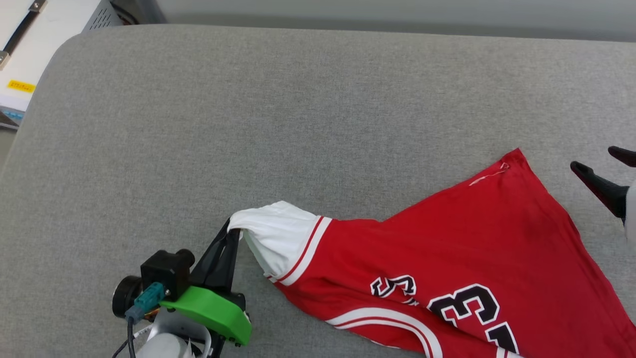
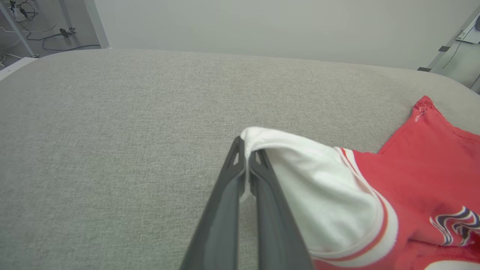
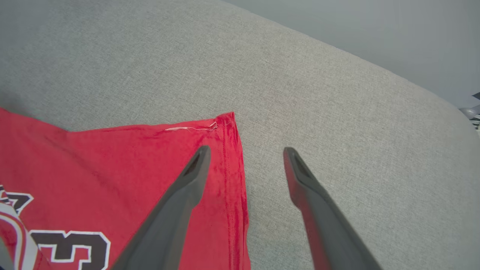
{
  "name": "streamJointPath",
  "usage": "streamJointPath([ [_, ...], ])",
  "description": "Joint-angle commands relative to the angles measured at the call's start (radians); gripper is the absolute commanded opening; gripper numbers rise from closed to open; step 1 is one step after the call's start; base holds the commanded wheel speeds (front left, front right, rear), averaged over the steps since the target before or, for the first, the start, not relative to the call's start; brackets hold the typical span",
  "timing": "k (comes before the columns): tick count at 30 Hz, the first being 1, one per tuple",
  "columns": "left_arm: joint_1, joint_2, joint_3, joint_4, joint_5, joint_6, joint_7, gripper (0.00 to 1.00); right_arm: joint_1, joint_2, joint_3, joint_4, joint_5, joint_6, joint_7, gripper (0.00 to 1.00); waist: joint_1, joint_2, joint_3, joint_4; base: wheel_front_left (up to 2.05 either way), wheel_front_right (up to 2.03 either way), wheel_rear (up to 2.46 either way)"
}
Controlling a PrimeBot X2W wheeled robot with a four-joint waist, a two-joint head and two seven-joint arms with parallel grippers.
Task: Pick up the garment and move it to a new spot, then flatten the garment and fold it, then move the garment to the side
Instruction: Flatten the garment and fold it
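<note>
Grey woven cloth covers the padded surface (image 1: 248,124) across the head view, and a white unit (image 1: 39,44) at 10 o'clock bears a yellow label (image 1: 21,86) too small to read. The garment (image 1: 447,248) lies spread from the centre toward 4 o'clock, print side up. A black, white-outlined "3" reads plainly, with part of another digit and a scrap of lettering lost in folds beside it. The left claw (image 1: 231,229) at 7 o'clock is closed on the tip of the white sleeve (image 1: 278,233). The right claw (image 1: 591,158) at 3 o'clock hangs spread and empty, near the hem corner (image 1: 514,158). From the left wrist, the left claw (image 2: 245,150) shows both fingers pressed together with a thin fold of sleeve (image 2: 318,180) between them, and the garment (image 2: 431,168) trails off to 3 o'clock on the surface (image 2: 112,131). From the right wrist, the right claw (image 3: 246,152) stands wide, one finger over the red garment (image 3: 112,157) and the other over bare surface (image 3: 337,93). It straddles the side edge below the hem corner (image 3: 227,120), where a loose white thread shows. The cloth looks thin, limp and light, so it will likely sag and crease rather than hold shape. I judge sleeve ends and hem corners the best holds, drawn gently apart to flatten it.
</note>
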Motion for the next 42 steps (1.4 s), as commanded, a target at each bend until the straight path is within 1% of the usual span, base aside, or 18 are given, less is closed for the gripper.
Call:
streamJointPath([
  [1,-0.025,-0.006,-0.001,-0.001,0.01,-0.008,-0.004,0.0,-0.048,0.005,0.029,0.031,-0.001,-0.001,0.021,1.0,0.0001,0.0,0.039,0.029,0.0,0.0,0.0],
  [4,-0.051,-0.016,-0.008,0.0,0.017,-0.014,-0.006,0.0,-0.144,0.018,0.104,0.108,0.001,-0.001,0.054,1.0,0.0001,0.0,0.066,0.045,0.0,0.0,0.0],
  [8,-0.082,-0.025,-0.014,0.003,0.026,-0.022,-0.01,0.0,-0.246,0.038,0.178,0.219,0.005,-0.001,0.086,1.0,0.0001,0.0,0.098,0.064,0.0,0.0,0.0],
  [14,-0.116,-0.041,-0.02,0.007,0.035,-0.03,-0.015,0.0,-0.349,0.083,0.254,0.372,0.005,-0.001,0.072,1.0,0.0001,0.0,0.145,0.086,0.0,0.0,0.0],
  [20,-0.144,-0.056,-0.028,0.022,0.04,-0.04,-0.02,0.0,-0.366,0.103,0.345,0.503,-0.001,-0.001,0.036,1.0,0.0001,0.0,0.177,0.103,0.0,0.0,0.0],
  [24,-0.152,-0.064,-0.03,0.036,0.04,-0.043,-0.023,0.0,-0.337,0.101,0.407,0.547,0.042,-0.001,0.032,1.0,0.0001,0.0,0.172,0.106,0.0,0.0,0.0],
  [25,-0.152,-0.064,-0.029,0.039,0.039,-0.043,-0.024,0.0,-0.337,0.098,0.414,0.548,0.048,-0.001,0.017,0.76,0.0001,0.0,0.168,0.105,0.0,0.0,0.0],
  [26,-0.15,-0.065,-0.028,0.043,0.038,-0.043,-0.025,0.0,-0.338,0.093,0.422,0.552,0.055,-0.001,-0.001,0.0,0.0001,0.0,0.163,0.102,0.0,0.0,0.0],
  [31,-0.139,-0.066,-0.026,0.06,0.032,-0.045,-0.029,0.0,-0.36,0.076,0.443,0.542,0.081,-0.001,-0.09,0.0,0.0001,0.0,0.12,0.087,0.0,0.0,0.0],
  [34,-0.133,-0.061,-0.025,0.069,0.033,-0.046,-0.031,0.0,-0.369,0.063,0.442,0.518,0.098,-0.001,-0.17,0.0,0.0001,0.0,0.079,0.073,0.0,0.0,0.0],
  [38,-0.133,-0.044,-0.022,0.067,0.038,-0.048,-0.029,0.0,-0.361,0.043,0.423,0.492,0.108,-0.001,-0.295,0.0,0.0001,0.0,0.018,0.055,0.0,0.0,0.0],
  [42,-0.156,-0.016,-0.013,0.049,0.049,-0.047,-0.017,0.0,-0.339,0.023,0.404,0.457,0.122,-0.001,-0.385,0.0,0.0001,0.0,-0.037,0.033,0.0,0.0,0.0],
])
